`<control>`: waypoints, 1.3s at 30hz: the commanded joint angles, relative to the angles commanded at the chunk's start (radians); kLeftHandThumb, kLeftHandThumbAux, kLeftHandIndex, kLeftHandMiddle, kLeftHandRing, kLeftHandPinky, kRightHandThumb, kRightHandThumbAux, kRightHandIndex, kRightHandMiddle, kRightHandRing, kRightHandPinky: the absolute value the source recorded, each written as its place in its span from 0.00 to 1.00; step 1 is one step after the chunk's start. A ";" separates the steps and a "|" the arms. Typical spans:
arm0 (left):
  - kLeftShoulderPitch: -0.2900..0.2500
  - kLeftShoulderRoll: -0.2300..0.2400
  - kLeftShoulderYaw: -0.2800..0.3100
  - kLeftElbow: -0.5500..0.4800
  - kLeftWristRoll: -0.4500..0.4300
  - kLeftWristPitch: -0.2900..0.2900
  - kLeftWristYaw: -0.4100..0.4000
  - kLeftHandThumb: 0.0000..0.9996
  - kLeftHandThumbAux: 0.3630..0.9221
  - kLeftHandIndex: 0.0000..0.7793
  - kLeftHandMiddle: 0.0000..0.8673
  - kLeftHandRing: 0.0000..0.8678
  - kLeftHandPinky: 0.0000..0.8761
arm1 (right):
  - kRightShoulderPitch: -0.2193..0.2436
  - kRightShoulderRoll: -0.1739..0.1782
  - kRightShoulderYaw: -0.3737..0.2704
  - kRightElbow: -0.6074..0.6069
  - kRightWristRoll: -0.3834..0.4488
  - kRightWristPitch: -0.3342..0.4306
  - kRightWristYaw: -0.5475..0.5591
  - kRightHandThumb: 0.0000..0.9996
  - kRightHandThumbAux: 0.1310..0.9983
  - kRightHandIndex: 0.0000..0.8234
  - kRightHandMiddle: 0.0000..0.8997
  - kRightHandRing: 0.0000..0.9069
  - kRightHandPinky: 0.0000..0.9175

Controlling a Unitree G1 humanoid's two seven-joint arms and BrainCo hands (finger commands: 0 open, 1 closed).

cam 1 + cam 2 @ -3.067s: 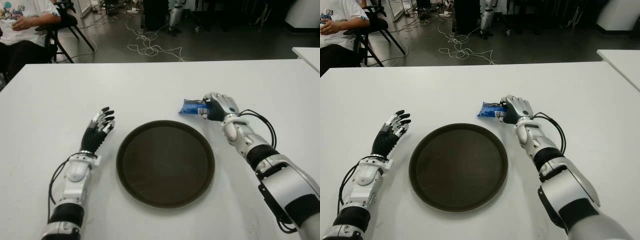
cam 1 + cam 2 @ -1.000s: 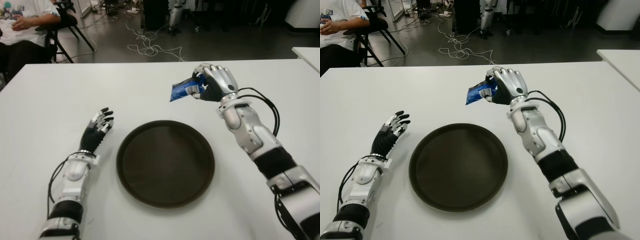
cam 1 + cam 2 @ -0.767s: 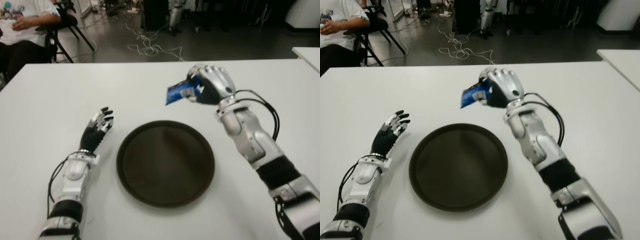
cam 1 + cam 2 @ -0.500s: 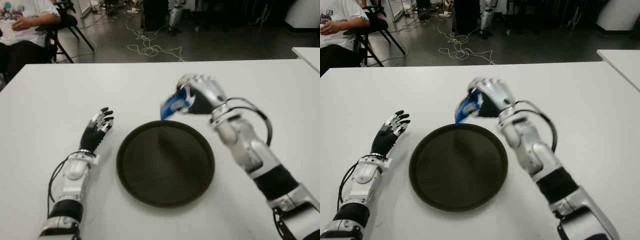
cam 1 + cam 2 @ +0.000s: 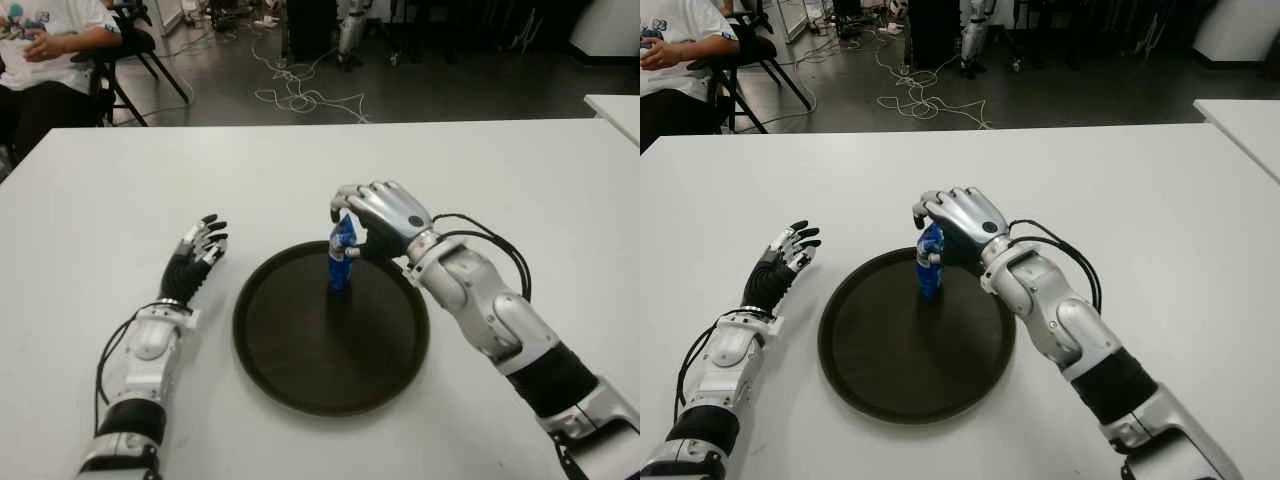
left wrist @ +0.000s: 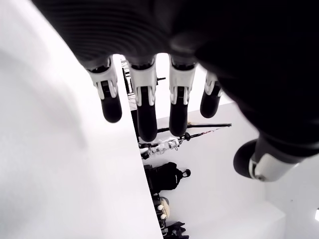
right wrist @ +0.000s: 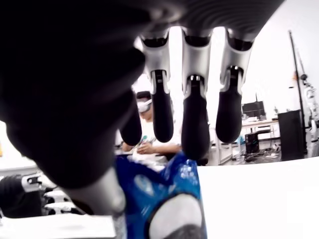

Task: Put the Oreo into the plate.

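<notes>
My R hand (image 5: 385, 215) pinched crinkly blue Oreo pack (image 5: 341, 256) upright over round dark plate's (image 5: 270, 350) far rim; L hand (image 5: 196, 256) spread w/ nothing, beside plate.

A broad white tabletop (image 5: 520, 170) spreads out beneath and all around the hands. Past its far edge, well beyond the left hand, a person in a white printed shirt (image 5: 45, 40) sits on a black folding chair (image 5: 125, 60). Loose white cables (image 5: 300, 98) lie tangled on the dark grey floor (image 5: 430, 95), far beyond the right hand. The corner of a second white table (image 5: 615, 108) shows well off to the right.
</notes>
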 joint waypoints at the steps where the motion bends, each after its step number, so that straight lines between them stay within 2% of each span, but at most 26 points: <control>1: 0.000 0.000 0.001 0.001 -0.001 0.000 0.000 0.31 0.24 0.13 0.21 0.19 0.15 | 0.001 -0.002 0.000 0.000 0.001 -0.003 0.006 0.25 0.83 0.86 0.91 0.91 0.89; 5: 0.001 -0.001 0.002 -0.001 -0.003 0.001 -0.001 0.30 0.22 0.12 0.20 0.18 0.14 | 0.008 -0.010 -0.001 -0.004 0.004 -0.017 0.023 0.25 0.83 0.87 0.92 0.92 0.89; 12: -0.002 0.002 0.001 0.006 0.002 -0.009 0.005 0.29 0.20 0.12 0.20 0.18 0.15 | 0.025 -0.034 -0.003 -0.029 0.005 -0.026 0.094 0.25 0.84 0.84 0.90 0.90 0.86; 20: -0.001 0.005 -0.001 -0.001 0.006 0.001 0.009 0.29 0.25 0.13 0.21 0.19 0.16 | 0.039 -0.056 -0.015 -0.070 0.011 -0.022 0.175 0.21 0.85 0.77 0.86 0.86 0.82; 24: 0.000 0.007 -0.002 -0.003 0.009 -0.001 0.012 0.29 0.26 0.12 0.20 0.18 0.15 | 0.038 -0.064 -0.018 -0.071 0.006 -0.024 0.195 0.18 0.86 0.69 0.77 0.76 0.72; 25: 0.001 0.007 -0.003 -0.004 0.009 -0.002 0.013 0.30 0.27 0.12 0.20 0.18 0.15 | 0.039 -0.065 -0.018 -0.072 0.005 -0.024 0.199 0.11 0.86 0.63 0.69 0.67 0.62; 27: 0.002 0.007 -0.003 -0.006 0.010 -0.001 0.014 0.30 0.27 0.12 0.20 0.18 0.15 | 0.039 -0.071 -0.021 -0.079 0.003 -0.023 0.210 0.05 0.85 0.54 0.58 0.55 0.49; 30: 0.002 0.004 -0.004 -0.013 0.009 0.002 0.015 0.30 0.27 0.13 0.20 0.18 0.15 | 0.033 -0.078 -0.021 -0.082 0.002 -0.025 0.231 0.02 0.84 0.48 0.51 0.48 0.43; 32: 0.003 0.002 -0.004 -0.017 0.009 0.004 0.015 0.29 0.27 0.13 0.21 0.18 0.14 | 0.030 -0.082 -0.020 -0.083 0.001 -0.025 0.244 0.01 0.82 0.44 0.44 0.42 0.35; 39: 0.008 0.003 -0.005 -0.030 0.011 0.014 0.017 0.29 0.29 0.12 0.21 0.19 0.16 | 0.020 -0.096 -0.017 -0.078 -0.001 -0.034 0.276 0.00 0.78 0.38 0.37 0.35 0.31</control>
